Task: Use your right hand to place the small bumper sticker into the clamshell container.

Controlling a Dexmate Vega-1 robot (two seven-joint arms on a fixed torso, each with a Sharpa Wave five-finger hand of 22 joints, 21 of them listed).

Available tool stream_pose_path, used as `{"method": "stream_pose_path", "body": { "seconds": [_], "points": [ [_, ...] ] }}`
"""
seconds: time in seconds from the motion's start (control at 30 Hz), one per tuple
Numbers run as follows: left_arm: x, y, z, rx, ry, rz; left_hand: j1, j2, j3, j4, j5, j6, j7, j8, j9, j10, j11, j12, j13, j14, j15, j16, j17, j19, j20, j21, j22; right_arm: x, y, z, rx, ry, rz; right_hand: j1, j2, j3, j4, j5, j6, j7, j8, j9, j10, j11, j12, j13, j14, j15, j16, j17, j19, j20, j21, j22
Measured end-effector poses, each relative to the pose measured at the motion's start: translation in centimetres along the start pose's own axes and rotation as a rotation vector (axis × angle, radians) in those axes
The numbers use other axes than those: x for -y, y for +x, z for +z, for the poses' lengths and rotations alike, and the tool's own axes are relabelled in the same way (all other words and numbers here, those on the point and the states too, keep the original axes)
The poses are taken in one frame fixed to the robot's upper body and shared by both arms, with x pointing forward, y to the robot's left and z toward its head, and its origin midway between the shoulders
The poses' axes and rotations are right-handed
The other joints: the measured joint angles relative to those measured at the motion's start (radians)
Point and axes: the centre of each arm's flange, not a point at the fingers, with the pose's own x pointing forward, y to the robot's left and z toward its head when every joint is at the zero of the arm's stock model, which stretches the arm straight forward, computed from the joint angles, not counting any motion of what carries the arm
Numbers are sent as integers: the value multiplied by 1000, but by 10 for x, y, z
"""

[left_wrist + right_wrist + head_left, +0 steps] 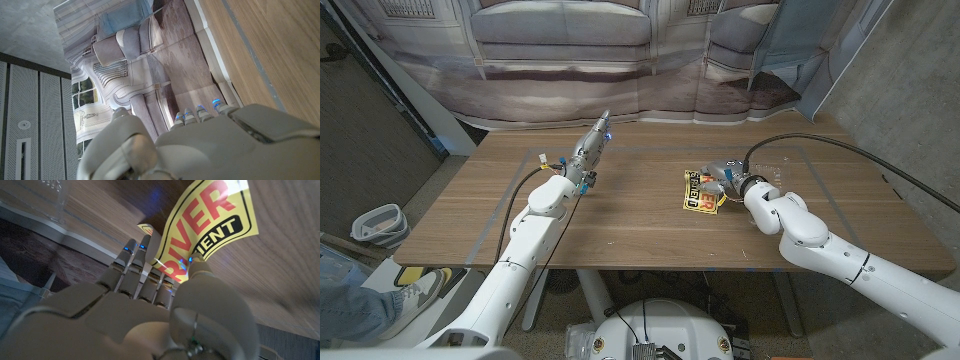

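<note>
Two arms reach over one wooden table (650, 225).

Table: brown wood grain, with a printed backdrop (620, 50) of a sofa scene hanging behind its far edge.

Left arm: extends from the lower left corner toward the far left part of the table. Left hand (588, 152) is raised off the surface, fingers (200, 112) straight, close together and pointing toward the backdrop, holding nothing. In the left wrist view the fingertips show small blue lights.

Right arm: comes in from the lower right corner to the middle right part of the table. Right hand (730, 180) is down at the sticker. In the right wrist view the thumb and fingers (135, 262) press on the sticker's edge, which curls up against them; a firm pinch cannot be confirmed.

Sticker (701, 192): small, yellow with a black border and red lettering, lying on the table just left of the right hand, touching it.

Clear plastic item (52, 197): seen in part at the edge of the right wrist view, on the table's far side; its shape cannot be told.
</note>
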Motion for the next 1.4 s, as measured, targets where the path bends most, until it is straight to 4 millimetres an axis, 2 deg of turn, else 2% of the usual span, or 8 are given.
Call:
{"method": "stream_pose_path", "body": {
  "seconds": [0.57, 0.8, 1.4],
  "points": [
    [-2, 3, 4, 6, 8, 0, 0, 0, -4, -4, 0, 0, 0, 0, 0, 0, 0, 0, 0, 0, 0, 0, 0, 0, 0, 0, 0, 13, -6, 0, 0, -4, -36, 4, 4, 0, 0, -9, 6, 5, -4, 0, 5, -5, -4, 0, 2, 2, 0, 0, 5, 5, 0, 0],
    [-3, 4, 5, 8, 9, -1, 5, 5, -4, -4, 0, 0, 0, 0, 0, 0, 0, 0, 0, 0, 0, 0, 0, 0, 0, 0, 0, 17, -8, 0, -1, -5, -47, 4, 4, 8, 0, -9, 11, 0, -8, 0, 5, -5, -9, 0, 2, 2, -7, 2, 5, 5, 0, 0],
    [-5, 6, 5, 7, 9, -2, 9, 1, -4, -4, 0, 0, 0, 0, 0, 0, 0, 0, 0, 0, 0, 0, 0, 0, 0, 0, 0, 28, -12, 1, -3, -9, -79, 4, 4, 8, 0, -15, 11, 0, -15, 5, 11, 0, -9, 0, 7, -4, -7, 2, 5, 5, 0, 0]
  ]
}}
